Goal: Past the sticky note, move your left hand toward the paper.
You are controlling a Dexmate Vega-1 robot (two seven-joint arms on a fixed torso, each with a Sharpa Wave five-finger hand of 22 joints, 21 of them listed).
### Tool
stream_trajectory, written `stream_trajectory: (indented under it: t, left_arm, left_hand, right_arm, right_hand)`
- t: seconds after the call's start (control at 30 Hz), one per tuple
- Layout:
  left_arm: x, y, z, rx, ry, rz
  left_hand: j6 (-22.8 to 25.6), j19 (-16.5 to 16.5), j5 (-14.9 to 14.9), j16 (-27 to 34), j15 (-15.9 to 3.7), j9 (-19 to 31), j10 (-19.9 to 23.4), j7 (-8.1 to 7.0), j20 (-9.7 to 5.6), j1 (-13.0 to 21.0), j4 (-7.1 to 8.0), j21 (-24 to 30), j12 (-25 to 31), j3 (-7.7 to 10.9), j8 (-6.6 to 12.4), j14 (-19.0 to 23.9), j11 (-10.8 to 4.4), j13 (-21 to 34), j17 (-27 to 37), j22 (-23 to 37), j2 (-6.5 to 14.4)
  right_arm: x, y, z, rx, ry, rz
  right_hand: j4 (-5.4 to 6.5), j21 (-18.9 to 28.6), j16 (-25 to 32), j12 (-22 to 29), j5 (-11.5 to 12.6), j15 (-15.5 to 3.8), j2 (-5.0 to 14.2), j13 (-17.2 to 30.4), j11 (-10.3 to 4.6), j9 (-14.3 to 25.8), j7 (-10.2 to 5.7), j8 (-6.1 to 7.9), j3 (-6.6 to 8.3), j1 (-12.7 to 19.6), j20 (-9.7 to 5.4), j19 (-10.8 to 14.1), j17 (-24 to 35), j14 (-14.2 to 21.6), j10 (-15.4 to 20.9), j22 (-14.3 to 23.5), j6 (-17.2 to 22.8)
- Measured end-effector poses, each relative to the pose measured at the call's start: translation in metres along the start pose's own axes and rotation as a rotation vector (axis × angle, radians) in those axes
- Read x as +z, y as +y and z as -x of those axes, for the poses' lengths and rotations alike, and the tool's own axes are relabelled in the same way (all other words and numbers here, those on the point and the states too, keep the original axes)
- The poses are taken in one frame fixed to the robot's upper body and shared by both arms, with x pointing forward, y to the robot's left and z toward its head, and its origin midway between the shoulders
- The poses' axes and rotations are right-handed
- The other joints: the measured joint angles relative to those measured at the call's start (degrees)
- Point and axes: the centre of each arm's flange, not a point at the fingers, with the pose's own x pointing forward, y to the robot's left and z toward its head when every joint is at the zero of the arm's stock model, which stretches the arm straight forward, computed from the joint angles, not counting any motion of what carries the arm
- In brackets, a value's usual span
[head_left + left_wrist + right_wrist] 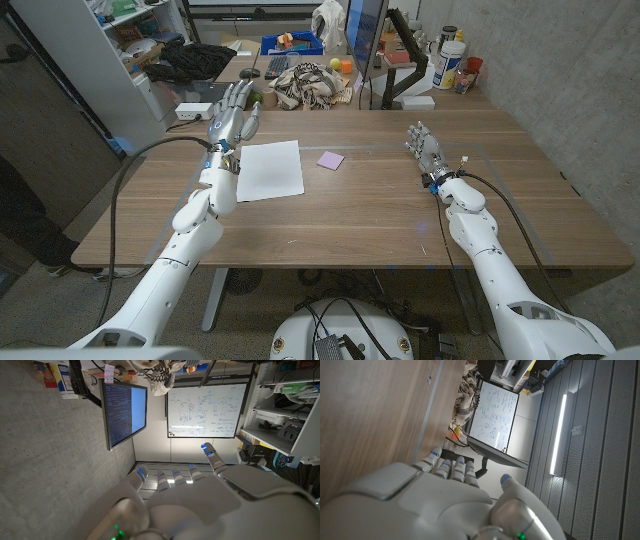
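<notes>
The paper [270,170], a white sheet, lies flat on the wooden table [360,225], left of the middle and nearer the far edge than the near one. The sticky note [330,160], a small pale purple square, lies flat just to the right of the sheet, apart from it and slightly closer to the far edge.

The left hand [233,115] is raised near the far left part of the table, beyond the paper's far left corner, with its fingers spread and reaching toward the far edge; it holds nothing. Its forearm runs along the paper's left edge, the wrist overlapping that edge in the head view. In the left wrist view the palm of the left hand [195,502] shows with its fingers extended and nothing between them, facing a monitor [122,410] and a whiteboard [205,410].

The right hand [426,148] is near the right side of the table, well apart from the sticky note, fingers apart and pointing toward the far edge, gripping nothing. In the right wrist view the palm of the right hand [445,495] shows beside the wood surface, fingers extended and empty.

Past the far edge sit a patterned cloth [305,85], a blue bin [293,43] and some bottles [450,65].
</notes>
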Motion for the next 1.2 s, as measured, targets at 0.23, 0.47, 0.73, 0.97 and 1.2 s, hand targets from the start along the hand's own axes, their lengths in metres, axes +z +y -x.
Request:
stream_trajectory:
  t: [0.23, 0.47, 0.73, 0.97, 1.2]
  left_arm:
    - [-0.005, 0.0, -0.002, -0.049, 0.026, -0.011]
    - [-0.01, -0.006, -0.001, -0.105, 0.057, -0.014]
    - [-0.011, 0.003, -0.007, -0.149, 0.064, -0.029]
    - [-0.013, 0.006, -0.012, -0.185, 0.076, -0.037]
    - [-0.014, 0.005, -0.014, -0.219, 0.085, -0.045]
  left_hand:
    - [0.0, 0.1, 0.0, 0.0, 0.0, 0.0, 0.2, 0.0, 0.53, 0.0, 0.24, 0.0, 0.0, 0.24, 0.0, 0.0, 0.22, 0.0, 0.0, 0.0, 0.0]
    - [0.0, 0.1, 0.0, 0.0, 0.0, 0.0, 0.2, 0.0, 0.52, 0.0, 0.47, -0.3, 0.0, 0.47, 0.0, 0.0, 0.22, 0.0, 0.3, 0.0, 0.0]
    - [0.0, 0.1, 0.0, 0.0, 0.0, 0.0, 0.2, 0.0, 0.52, -0.4, 1.14, -0.5, 0.0, 0.16, 0.0, 0.0, 0.23, 0.0, 0.3, 0.0, -0.3]
    - [-0.4, 0.1, 0.0, 0.0, 0.0, 0.0, 0.0, 0.0, 0.52, -0.9, 1.13, -0.8, 0.0, 0.15, 0.01, 0.0, 0.45, 0.0, 0.3, -0.1, 0.1]
    - [-0.4, 0.1, 0.0, 0.0, 0.0, 0.0, 0.0, 0.0, 0.51, -1.3, 1.13, -1.1, 0.0, 0.15, -0.19, 0.0, 0.44, 0.0, 0.3, -0.1, -0.1]
  right_arm:
    - [0.001, 0.001, -0.001, 0.003, -0.002, 0.003]
    - [0.001, 0.001, -0.001, 0.003, -0.002, 0.003]
    - [0.002, 0.001, -0.001, 0.005, -0.003, 0.007]
    - [0.002, 0.002, -0.001, 0.006, -0.003, 0.008]
    - [0.002, 0.002, -0.001, 0.006, -0.002, 0.009]
  right_hand:
    - [0.0, 0.0, 0.0, 0.0, 0.0, 0.0, 0.0, 0.0, 0.0, 0.0, 0.0, 0.0, 0.0, 0.0, 0.0, 0.0, 0.0, 0.0, 0.0, 0.0, 0.0]
    - [0.0, 0.0, 0.0, 0.0, 0.0, 0.0, 0.0, 0.0, 0.0, 0.0, 0.0, 0.0, 0.0, 0.0, 0.0, 0.0, 0.0, 0.0, 0.0, 0.0, 0.0]
    - [0.0, -0.2, 0.0, 0.0, 0.0, 0.0, 0.0, 0.0, 0.0, 0.0, 0.0, 0.0, 0.0, 0.0, 0.0, 0.0, 0.0, 0.0, 0.0, 0.0, 0.0]
    - [0.0, -0.2, 0.0, 0.0, 0.0, 0.0, 0.0, 0.0, 0.0, 0.0, 0.0, 0.0, 0.0, 0.0, 0.0, 0.0, 0.0, 0.0, 0.0, 0.0, 0.0]
    - [0.0, -0.2, 0.0, 0.0, 0.0, 0.0, 0.0, 0.0, 0.0, 0.0, 0.0, 0.0, 0.0, 0.0, 0.0, 0.0, 0.0, 0.0, 0.0, 0.0, 0.0]
